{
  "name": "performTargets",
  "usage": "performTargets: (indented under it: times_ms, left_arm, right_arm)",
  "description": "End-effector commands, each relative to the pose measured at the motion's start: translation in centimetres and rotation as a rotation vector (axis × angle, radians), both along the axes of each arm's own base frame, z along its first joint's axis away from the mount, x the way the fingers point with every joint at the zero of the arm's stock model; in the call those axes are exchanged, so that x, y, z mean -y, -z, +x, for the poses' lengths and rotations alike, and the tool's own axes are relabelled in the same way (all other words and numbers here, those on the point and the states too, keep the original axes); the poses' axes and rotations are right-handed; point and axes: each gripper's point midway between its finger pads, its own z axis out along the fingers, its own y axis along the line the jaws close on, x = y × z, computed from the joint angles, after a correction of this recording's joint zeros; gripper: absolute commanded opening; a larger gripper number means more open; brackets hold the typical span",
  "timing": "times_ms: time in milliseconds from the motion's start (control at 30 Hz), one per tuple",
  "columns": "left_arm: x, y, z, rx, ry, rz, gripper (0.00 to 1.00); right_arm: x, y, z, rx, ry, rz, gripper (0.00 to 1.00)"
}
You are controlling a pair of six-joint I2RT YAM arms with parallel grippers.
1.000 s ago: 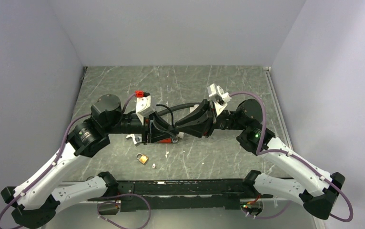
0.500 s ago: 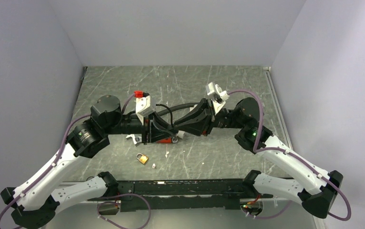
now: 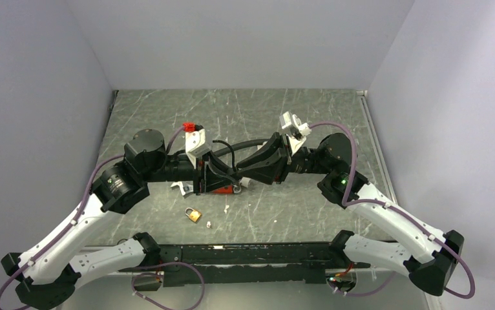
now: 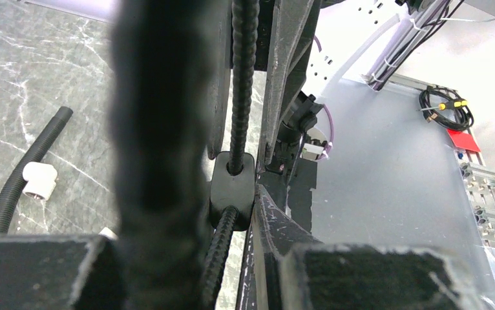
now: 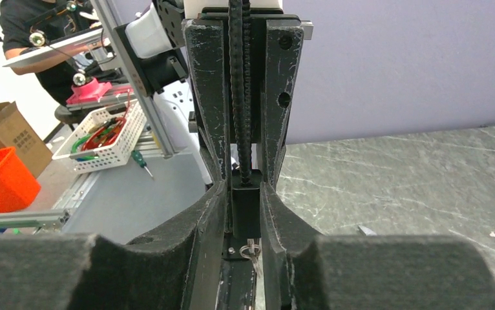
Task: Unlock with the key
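Left claw: my left gripper [image 3: 231, 178] is held high over the middle of the table [image 3: 296, 110], pointing to my right; its jaws stand a narrow way apart; my own wrist view is crowded with blurred black parts, so I cannot tell whether I pinch anything.
Right claw: my right gripper [image 3: 242, 173] points to my left and meets the other one nose to nose; its jaws are narrowly parted too; a black block and a toothed rod sit in the gap in my wrist view; whether I grasp something or hang loose I cannot tell.
Key: a tiny silvery piece that I take for the key [image 5: 252, 248] shows low in the gap between my right fingers; whether a finger touches it I cannot tell; from above it is hidden under the two claws.
Wrench: the red-handled wrench [image 3: 224, 190] lies on the table under my left claw; its silvery head sticks out on the left.
Padlock: the brass padlock [image 3: 193, 214] lies on the table nearer my bases, apart from both claws.
Scrap: a small white scrap [image 3: 208, 224] lies just beside the padlock, to its right.
Hose: a black ribbed hose [image 3: 242, 143] curves on the table behind the claws; a white fitting [image 4: 38, 181] sits on it.
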Motion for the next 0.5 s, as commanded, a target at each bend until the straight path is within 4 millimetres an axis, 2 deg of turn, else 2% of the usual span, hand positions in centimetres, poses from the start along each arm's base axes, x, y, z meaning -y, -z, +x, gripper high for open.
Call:
performTargets:
  times_ms: [0,200,400,467]
  left_arm:
    - [0.5,-2.5,1.5,0.079,-0.053,-0.081,0.0]
    - [0.5,-2.6,1.8,0.084,-0.066,-0.085,0.0]
    - [0.4,-2.6,1.9,0.087,-0.08,-0.086,0.0]
    - [0.2,-2.6,1.9,0.089,-0.086,-0.084,0.0]
  right_arm:
    - [0.0,0.2,-2.1,0.003,-0.113,-0.003,0.29]
    - [0.2,0.4,-2.6,0.011,-0.132,0.0,0.37]
    - [0.8,-0.1,-3.1,0.03,-0.134,0.014,0.37]
    - [1.1,-0.3,-3.6,0.043,-0.151,0.024,0.43]
